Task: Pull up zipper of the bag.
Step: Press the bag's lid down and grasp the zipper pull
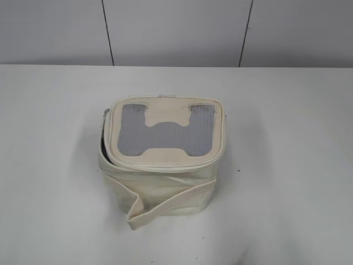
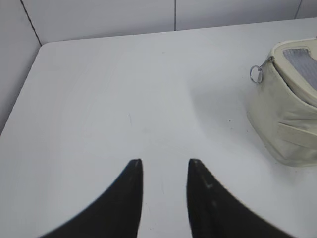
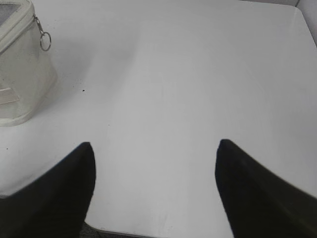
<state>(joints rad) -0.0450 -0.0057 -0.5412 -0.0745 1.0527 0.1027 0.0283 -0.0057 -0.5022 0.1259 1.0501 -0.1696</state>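
Observation:
The cream-white boxy bag (image 1: 162, 165) stands mid-table, its flat lid with a grey mesh H-shaped window (image 1: 165, 130) and a loose strap (image 1: 160, 205) across the front. The lid gapes at the bag's left side. The bag shows at the right edge of the left wrist view (image 2: 287, 124), where one zipper slider's ring pull (image 2: 256, 74) hangs. It shows at the left edge of the right wrist view (image 3: 20, 74) with another ring pull (image 3: 45, 40). My left gripper (image 2: 165, 163) is open and empty, left of the bag. My right gripper (image 3: 156, 146) is wide open and empty, right of it. Neither gripper appears in the exterior view.
The white table (image 1: 287, 165) carries only the bag. A grey panelled wall (image 1: 176, 30) runs behind it. The table's left edge and back corner (image 2: 39, 47) show in the left wrist view, its near edge (image 3: 124, 233) in the right wrist view.

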